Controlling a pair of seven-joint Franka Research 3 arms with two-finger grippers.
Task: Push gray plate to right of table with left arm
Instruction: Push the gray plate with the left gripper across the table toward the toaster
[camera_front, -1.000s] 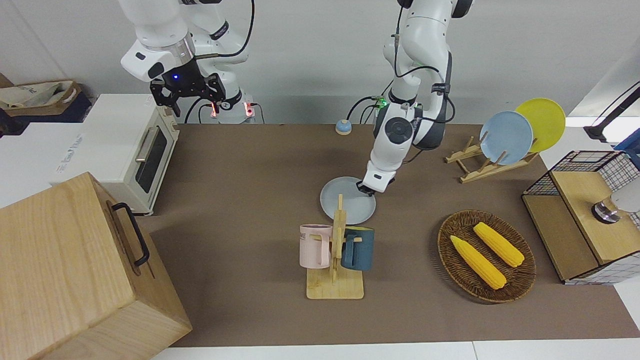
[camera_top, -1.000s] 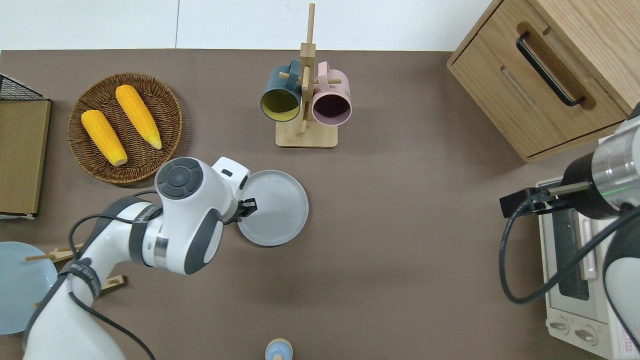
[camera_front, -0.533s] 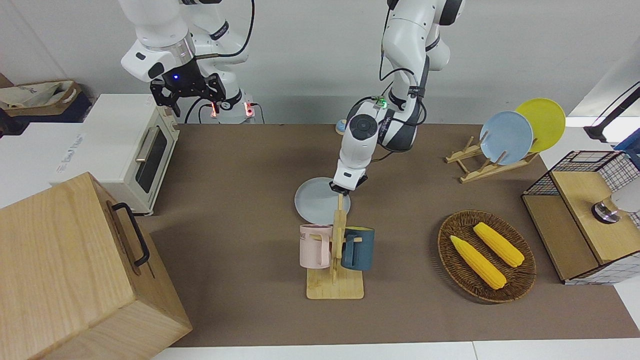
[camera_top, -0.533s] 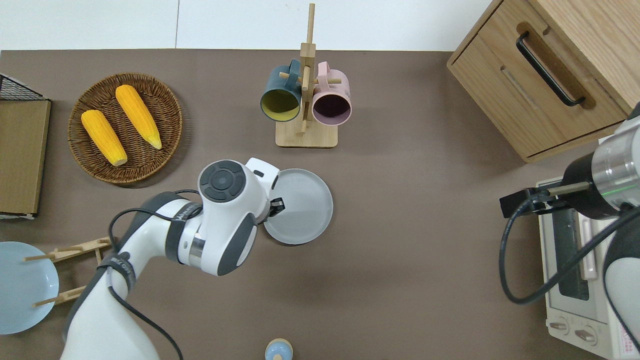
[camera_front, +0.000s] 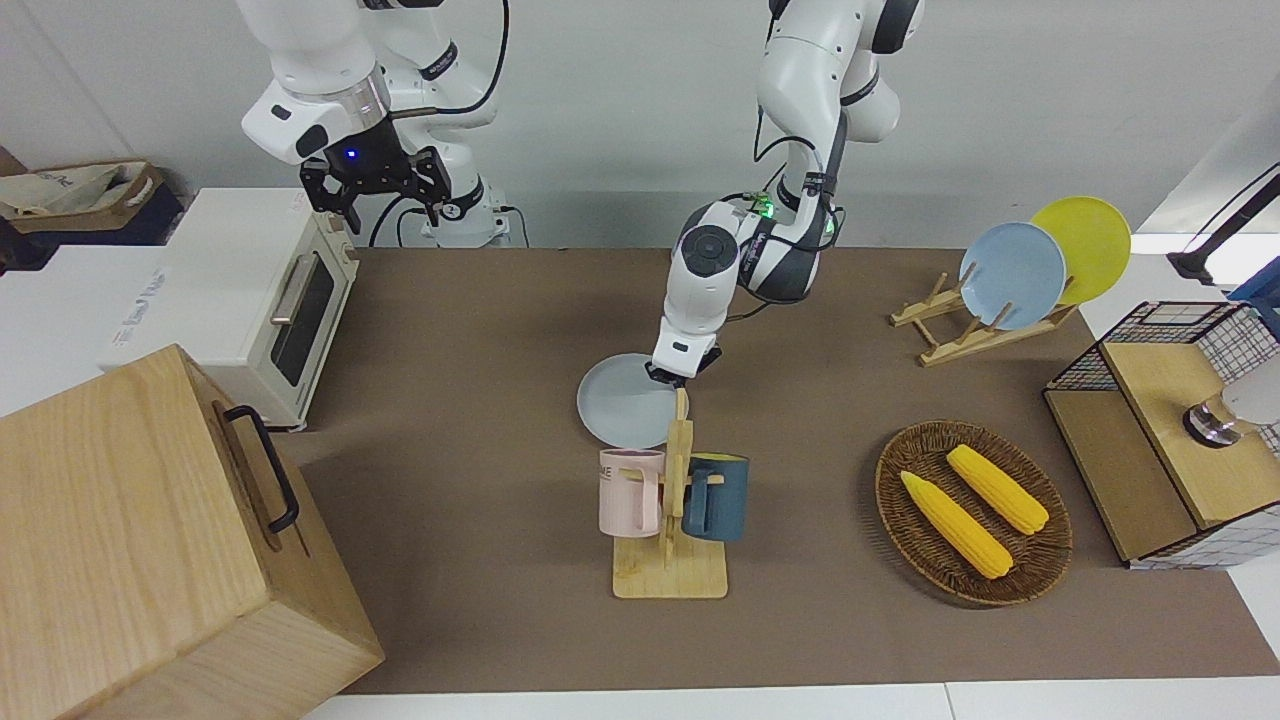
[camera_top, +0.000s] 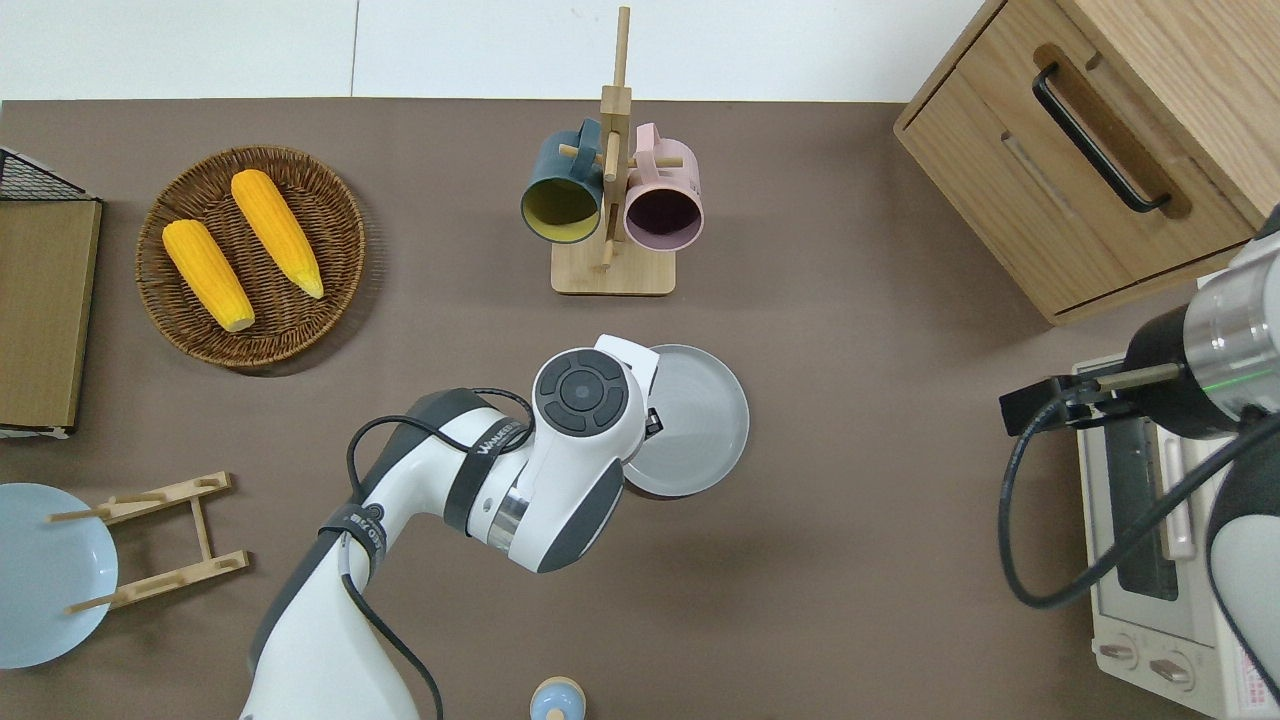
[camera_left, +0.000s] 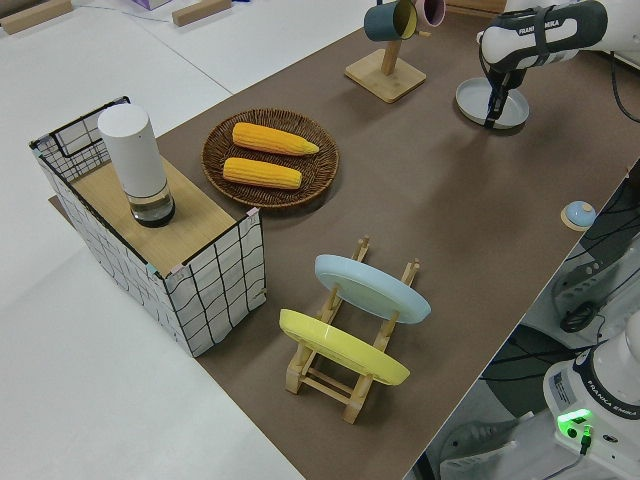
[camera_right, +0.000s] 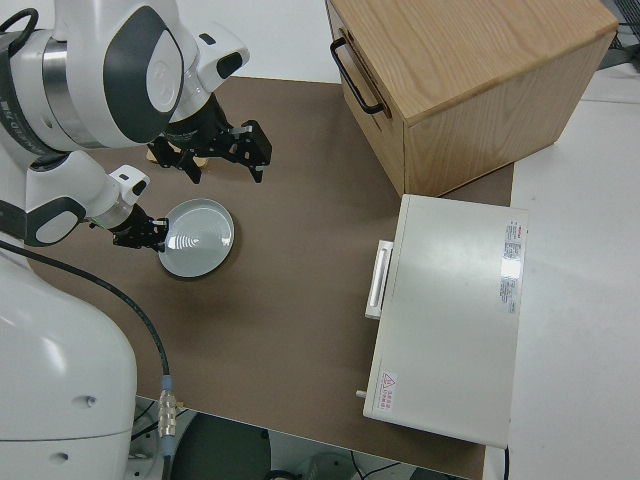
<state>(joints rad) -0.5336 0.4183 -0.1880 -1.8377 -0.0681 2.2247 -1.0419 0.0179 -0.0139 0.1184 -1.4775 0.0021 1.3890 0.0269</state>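
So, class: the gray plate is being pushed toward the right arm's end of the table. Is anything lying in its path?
Nothing visible blocks it. The left pincer is at the gray plate, and bare table runs from there to the toaster oven at that end. The mug stand sits farther from the robots, off the path.

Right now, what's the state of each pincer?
Left pincer: at the gray plate rim; shut.
Right pincer: open, parked.

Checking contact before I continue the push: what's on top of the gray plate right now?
Only the left gripper, at the gray plate edge nearest the corn basket. Otherwise bare; the arm hides that edge from overhead.
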